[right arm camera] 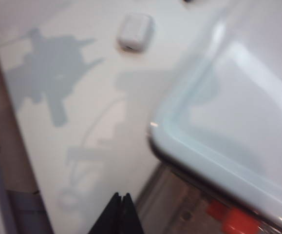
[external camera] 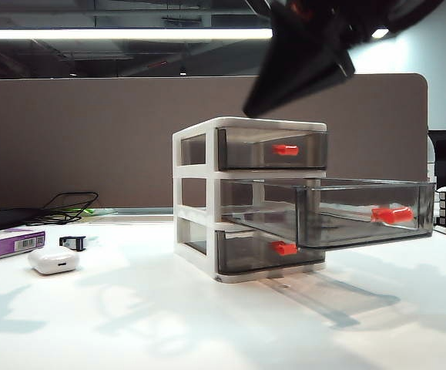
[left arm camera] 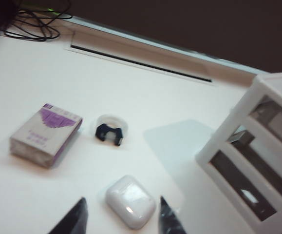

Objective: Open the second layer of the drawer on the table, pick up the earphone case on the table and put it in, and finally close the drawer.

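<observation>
On white table point(external camera: 207, 324), brown partition point(external camera: 92, 139) behind

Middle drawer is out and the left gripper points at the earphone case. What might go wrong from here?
1. The left gripper points at the glossy white rounded earphone case, whose slick curved shell may squirt out.
2. The smoky grey middle tray overhangs far; a hard drop could tip the white three-tier cabinet.
3. The shut right gripper hovers close above the cabinet.

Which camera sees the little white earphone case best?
The left wrist view: the earphone case lies close and large beyond the open left gripper's fingertips. The exterior view shows it small; the right wrist view shows it blurred.
</observation>
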{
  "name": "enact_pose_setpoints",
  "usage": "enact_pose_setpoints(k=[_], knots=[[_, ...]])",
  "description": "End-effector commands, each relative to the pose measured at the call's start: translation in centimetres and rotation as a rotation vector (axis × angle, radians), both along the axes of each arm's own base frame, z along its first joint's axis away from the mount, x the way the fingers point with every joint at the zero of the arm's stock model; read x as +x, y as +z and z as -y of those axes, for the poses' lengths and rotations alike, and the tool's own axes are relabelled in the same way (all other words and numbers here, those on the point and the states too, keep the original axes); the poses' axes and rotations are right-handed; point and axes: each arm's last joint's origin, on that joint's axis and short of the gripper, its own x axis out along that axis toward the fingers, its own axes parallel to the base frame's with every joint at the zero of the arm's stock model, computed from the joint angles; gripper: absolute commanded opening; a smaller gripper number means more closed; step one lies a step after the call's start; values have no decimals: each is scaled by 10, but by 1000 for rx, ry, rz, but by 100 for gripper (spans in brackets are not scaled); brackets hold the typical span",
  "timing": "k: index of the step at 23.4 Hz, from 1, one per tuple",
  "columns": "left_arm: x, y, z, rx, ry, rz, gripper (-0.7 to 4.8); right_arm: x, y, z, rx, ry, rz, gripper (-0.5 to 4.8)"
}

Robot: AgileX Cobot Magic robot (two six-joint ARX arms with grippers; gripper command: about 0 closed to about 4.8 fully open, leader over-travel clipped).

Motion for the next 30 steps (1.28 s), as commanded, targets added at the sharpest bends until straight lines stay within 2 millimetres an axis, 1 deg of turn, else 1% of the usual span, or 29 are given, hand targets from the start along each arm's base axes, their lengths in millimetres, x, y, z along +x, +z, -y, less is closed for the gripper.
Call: enact_pose_setpoints(k=[1, 2, 4, 7, 9, 14, 15, 16, 18, 20, 21, 22, 28, 29, 30], knots=[[9, 0, -4, -56, -65, -11, 230, 1, 0, 2, -39, -45, 19, -5], [14, -3, -4, -63, -79, -35, 281, 4, -3, 1, -44, -52, 11, -5], [24, -7, -2, -68, -98, -60, 341, 9, -9, -2, -50, -55, 5, -5], [37, -13, 1, -78, -140, -84, 347, 18, -19, -8, -43, -69, -7, -5], [46, -19, 2, -83, -151, -98, 377, 24, -25, -12, -30, -68, -4, -5], [68, -30, 6, -94, -171, -158, 378, 32, -24, -17, 19, -82, 45, -5], [76, -31, 7, -96, -177, -171, 378, 34, -22, -19, 35, -82, 67, -5], [79, -32, 7, -97, -183, -174, 378, 34, -21, -19, 43, -83, 77, -5], [92, -32, 9, -100, -195, -188, 378, 37, -18, -21, 70, -88, 107, -5], [99, -32, 11, -105, -212, -201, 378, 40, -17, -22, 85, -92, 123, -5], [104, -33, 11, -114, -213, -213, 388, 43, -18, -23, 100, -98, 136, -5], [106, -33, 12, -129, -208, -224, 404, 45, -18, -24, 109, -105, 136, -5], [111, -32, 12, -143, -200, -265, 404, 57, -23, -30, 112, -109, 124, -5], [111, -32, 12, -134, -202, -271, 404, 58, -22, -31, 115, -108, 127, -5], [111, -33, 13, -83, -232, -271, 405, 58, -21, -31, 122, -104, 129, -5]])
